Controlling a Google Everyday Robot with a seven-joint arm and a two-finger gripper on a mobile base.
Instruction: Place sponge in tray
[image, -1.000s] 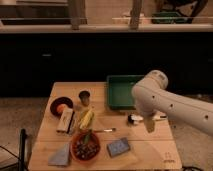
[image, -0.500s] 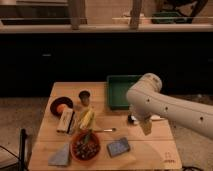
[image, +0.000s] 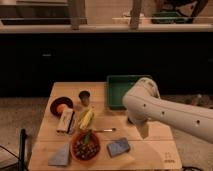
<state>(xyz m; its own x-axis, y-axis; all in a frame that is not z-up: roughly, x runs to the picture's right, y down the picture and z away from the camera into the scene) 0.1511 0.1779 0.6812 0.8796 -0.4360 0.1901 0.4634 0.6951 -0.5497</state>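
Note:
The sponge, a small blue-grey speckled block, lies on the wooden table near its front edge, right of the orange bowl. The dark-green tray sits at the table's back right, partly hidden by my white arm. My gripper hangs from the arm over the table, to the right of and a little behind the sponge, and in front of the tray. It holds nothing that I can see.
A grey-blue triangular piece lies at the front left. A pale oblong block, a banana, a dark red plate with an orange, a small cup and a utensil sit on the left half.
My arm and gripper have moved left and toward the table's front, closer to the sponge. The objects on the table have not moved.

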